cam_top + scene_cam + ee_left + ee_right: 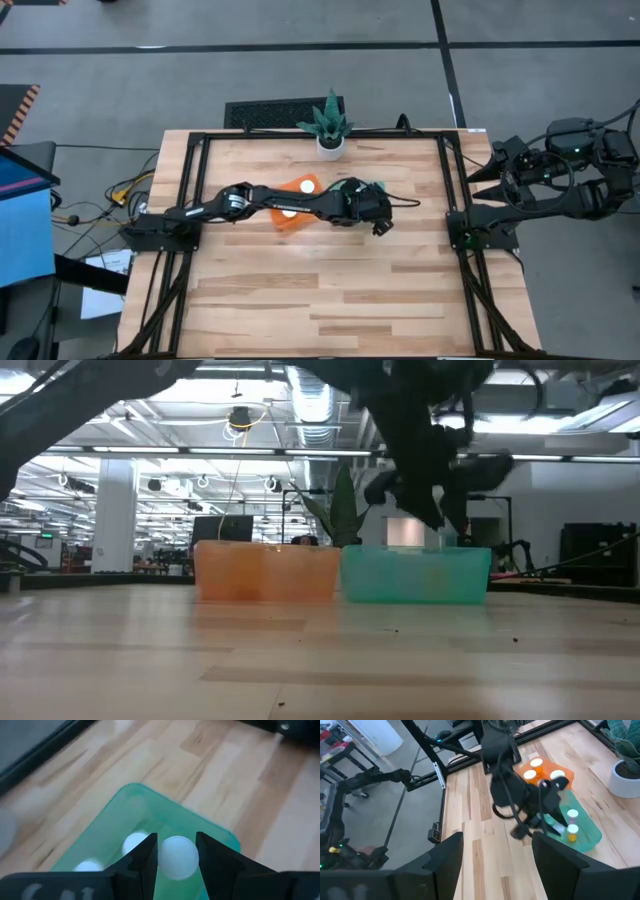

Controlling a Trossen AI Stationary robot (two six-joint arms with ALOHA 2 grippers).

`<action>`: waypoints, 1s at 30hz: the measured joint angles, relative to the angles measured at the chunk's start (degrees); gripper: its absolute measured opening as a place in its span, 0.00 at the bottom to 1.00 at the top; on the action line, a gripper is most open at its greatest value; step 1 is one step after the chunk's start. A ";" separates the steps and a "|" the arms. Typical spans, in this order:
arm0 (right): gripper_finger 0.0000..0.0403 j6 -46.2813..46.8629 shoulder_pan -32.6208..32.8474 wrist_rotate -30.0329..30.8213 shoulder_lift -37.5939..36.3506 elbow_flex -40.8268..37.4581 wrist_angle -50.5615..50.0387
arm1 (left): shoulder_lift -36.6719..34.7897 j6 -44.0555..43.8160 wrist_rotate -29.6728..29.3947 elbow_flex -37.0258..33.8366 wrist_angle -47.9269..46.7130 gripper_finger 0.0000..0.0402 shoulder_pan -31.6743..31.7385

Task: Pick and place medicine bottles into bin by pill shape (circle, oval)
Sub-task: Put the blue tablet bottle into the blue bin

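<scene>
The left claw hangs over the green bin, clenched on a white-capped medicine bottle, apparently poised to drop it in with its shape-mates. Below it, two other bottles already lie in that bin. Beside it sits the orange bin. Far off the worktop, the right claw waits released.

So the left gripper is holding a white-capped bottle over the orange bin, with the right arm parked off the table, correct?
Not quite: the left gripper holds the white-capped bottle over the green bin, not the orange one, as the left wrist view shows. The right arm is indeed parked off the table.
</scene>
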 joint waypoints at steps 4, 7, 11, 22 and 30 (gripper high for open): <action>0.60 0.19 0.00 0.00 0.02 0.00 -0.01 | 1.19 0.35 -0.66 -0.28 0.06 0.28 0.12; 0.60 0.17 0.00 0.00 0.02 0.00 -0.03 | 1.95 0.33 -0.91 0.04 1.17 0.28 0.23; 0.60 0.17 0.00 0.00 0.02 -0.01 -0.03 | 3.51 0.16 -1.14 -0.12 1.31 0.28 0.27; 0.60 0.12 0.00 0.00 0.02 0.00 -0.03 | 3.46 1.45 -0.36 -0.10 0.96 0.28 1.12; 0.60 -0.03 0.00 0.00 0.02 0.00 -0.03 | 3.44 3.18 0.76 -0.05 1.00 0.28 1.19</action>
